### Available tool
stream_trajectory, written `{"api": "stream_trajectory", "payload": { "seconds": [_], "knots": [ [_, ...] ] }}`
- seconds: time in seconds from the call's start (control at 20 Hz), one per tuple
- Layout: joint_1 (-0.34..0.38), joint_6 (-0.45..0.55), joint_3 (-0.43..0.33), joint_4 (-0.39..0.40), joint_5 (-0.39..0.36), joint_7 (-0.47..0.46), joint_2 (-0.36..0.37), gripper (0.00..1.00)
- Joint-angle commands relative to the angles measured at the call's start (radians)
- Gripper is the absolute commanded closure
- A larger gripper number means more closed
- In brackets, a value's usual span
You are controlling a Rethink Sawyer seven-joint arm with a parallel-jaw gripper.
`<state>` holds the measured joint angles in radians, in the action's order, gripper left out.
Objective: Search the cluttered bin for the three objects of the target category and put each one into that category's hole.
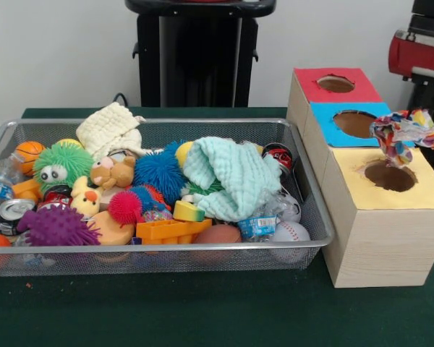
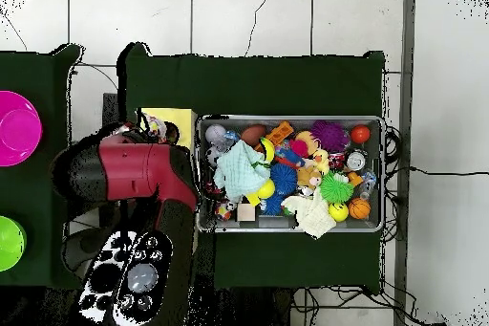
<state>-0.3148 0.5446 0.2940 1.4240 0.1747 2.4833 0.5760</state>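
From the front, the dotted cloth point(image 1: 407, 134) hangs bunched in the air just above the round hole point(image 1: 389, 176) in the yellow top of the near box point(image 1: 380, 231), a little to its right. The gripper shows just above it at the upper right, but I cannot tell how the fingers are set; the cloth's hanging clear of the box suggests it is held. The step in hand looks like delivering the first cloth. The next move calls for bringing it squarely over the hole before letting go, since a loose tail could catch on the rim. Two cloths remain in the wire bin point(image 1: 312, 210) on the green counter point(image 1: 202, 311): the mint-green cloth point(image 1: 231, 177) draped over toys right of centre, and the cream cloth point(image 1: 112, 129) against the far rim at the left.

From overhead, the red arm point(image 2: 143, 174) reaches over the boxes and hides all but a strip of yellow top point(image 2: 172, 117), and the fingers with it. In the bin point(image 2: 291, 119), the mint-green cloth point(image 2: 239, 169) lies near the arm's side and the cream cloth point(image 2: 310, 212) towards the bottom rim.
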Motion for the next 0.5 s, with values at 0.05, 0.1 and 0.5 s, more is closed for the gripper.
{"api": "stream_trajectory", "payload": {
  "seconds": [0.05,0.1,0.5],
  "knots": [
    [0.051,0.002,-0.019,0.018,-0.103,-0.017,-0.038,1.0],
    [0.055,0.006,-0.02,0.0,-0.111,-0.022,-0.039,1.0],
    [0.097,0.073,-0.044,-0.166,-0.149,-0.047,-0.049,1.0]
  ]
}}
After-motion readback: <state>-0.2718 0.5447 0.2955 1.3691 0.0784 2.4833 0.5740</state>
